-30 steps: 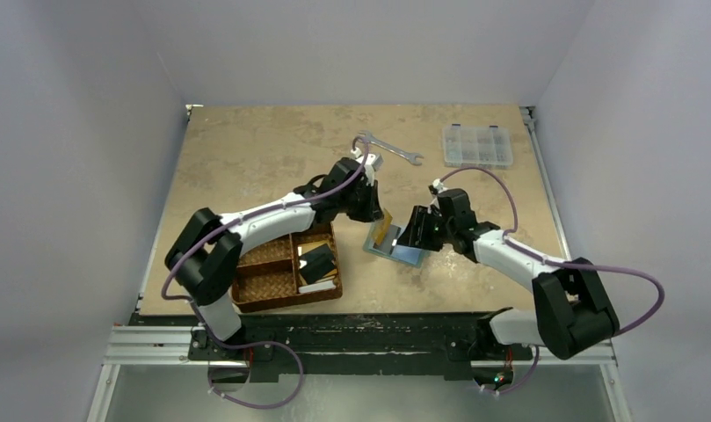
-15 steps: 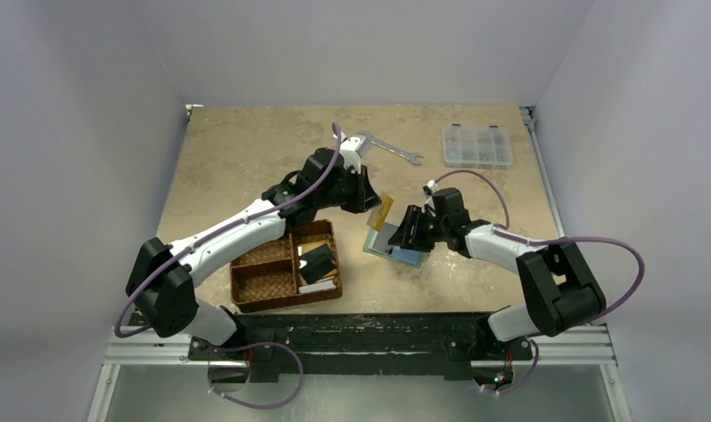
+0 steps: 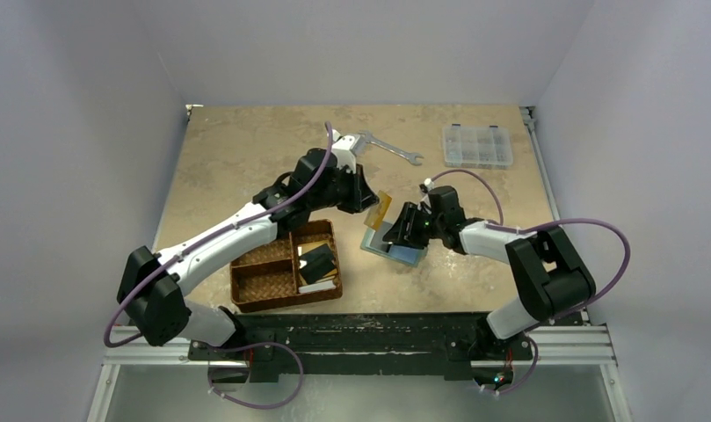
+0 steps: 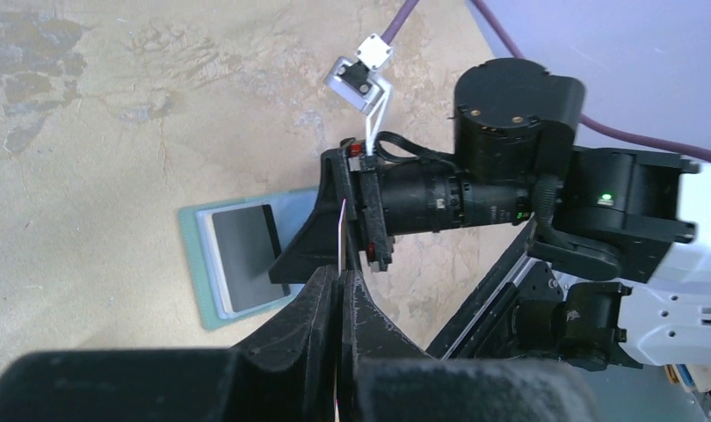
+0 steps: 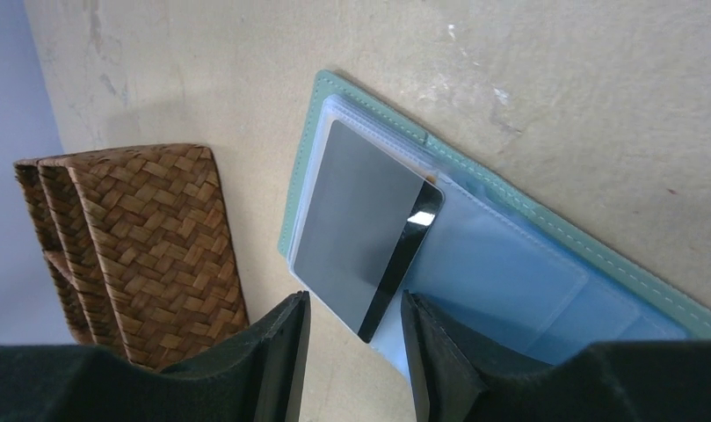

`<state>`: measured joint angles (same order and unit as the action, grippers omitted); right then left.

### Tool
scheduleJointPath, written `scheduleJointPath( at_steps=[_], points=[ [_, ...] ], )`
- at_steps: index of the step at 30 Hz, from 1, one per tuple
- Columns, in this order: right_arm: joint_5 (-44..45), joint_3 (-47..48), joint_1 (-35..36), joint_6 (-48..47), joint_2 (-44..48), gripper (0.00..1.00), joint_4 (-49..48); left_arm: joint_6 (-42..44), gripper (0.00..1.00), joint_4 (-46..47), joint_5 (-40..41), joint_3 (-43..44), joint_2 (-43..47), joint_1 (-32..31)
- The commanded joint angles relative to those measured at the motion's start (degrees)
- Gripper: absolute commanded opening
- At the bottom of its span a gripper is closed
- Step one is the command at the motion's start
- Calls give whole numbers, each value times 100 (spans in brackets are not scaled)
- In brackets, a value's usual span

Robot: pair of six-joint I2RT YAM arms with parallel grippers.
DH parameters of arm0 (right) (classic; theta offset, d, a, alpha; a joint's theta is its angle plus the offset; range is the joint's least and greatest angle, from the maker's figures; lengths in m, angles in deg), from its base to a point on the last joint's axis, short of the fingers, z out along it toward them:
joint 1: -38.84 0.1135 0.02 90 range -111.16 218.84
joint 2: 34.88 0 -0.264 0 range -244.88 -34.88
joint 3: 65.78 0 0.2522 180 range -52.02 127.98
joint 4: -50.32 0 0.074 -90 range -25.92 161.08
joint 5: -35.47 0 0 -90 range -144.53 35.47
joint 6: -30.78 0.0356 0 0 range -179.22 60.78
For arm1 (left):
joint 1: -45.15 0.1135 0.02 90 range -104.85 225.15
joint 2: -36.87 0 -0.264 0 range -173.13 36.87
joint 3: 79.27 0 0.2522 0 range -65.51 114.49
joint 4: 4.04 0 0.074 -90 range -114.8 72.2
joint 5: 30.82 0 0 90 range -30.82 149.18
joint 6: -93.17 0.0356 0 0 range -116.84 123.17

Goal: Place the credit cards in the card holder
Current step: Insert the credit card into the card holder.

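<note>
Overhead, the orange-yellow card [image 3: 384,209], a thin stiff plastic rectangle, hangs tilted above the mottled tan bench [image 3: 246,158], pinched tight in the left tool [image 4: 339,280]. It is just beside the card holder [image 3: 388,247]. The holder lies open and flat: a grey-green cover with stitched edges and glossy blue-grey sleeves. The right tool [image 5: 353,309] stands over it, its black fingers [image 5: 281,352] parted with nothing between them.

The right wrist view shows a grey card [image 5: 359,230] with a black stripe tucked in a clear sleeve, and the herringbone weave of the brown basket [image 5: 141,246]. From the left wrist, the held card is a mere pale edge. The overhead view alone shows a black card [image 3: 316,259] and a white card [image 3: 321,284] in the basket's right compartment.
</note>
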<state>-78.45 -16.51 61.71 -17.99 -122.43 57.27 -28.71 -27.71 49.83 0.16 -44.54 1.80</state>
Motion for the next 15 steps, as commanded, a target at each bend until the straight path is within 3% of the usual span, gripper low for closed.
scheduleJointPath(
  at_steps=[1,8,15],
  points=[
    [-250,282,188,260,-96,50,-630,-10,0,-8,19,58,397,19],
    [-833,356,276,378,-171,52,-1217,-53,0,28,37,44,439,17],
    [244,535,271,-400,189,58,224,-86,0,96,-64,-48,431,12]
  ],
)
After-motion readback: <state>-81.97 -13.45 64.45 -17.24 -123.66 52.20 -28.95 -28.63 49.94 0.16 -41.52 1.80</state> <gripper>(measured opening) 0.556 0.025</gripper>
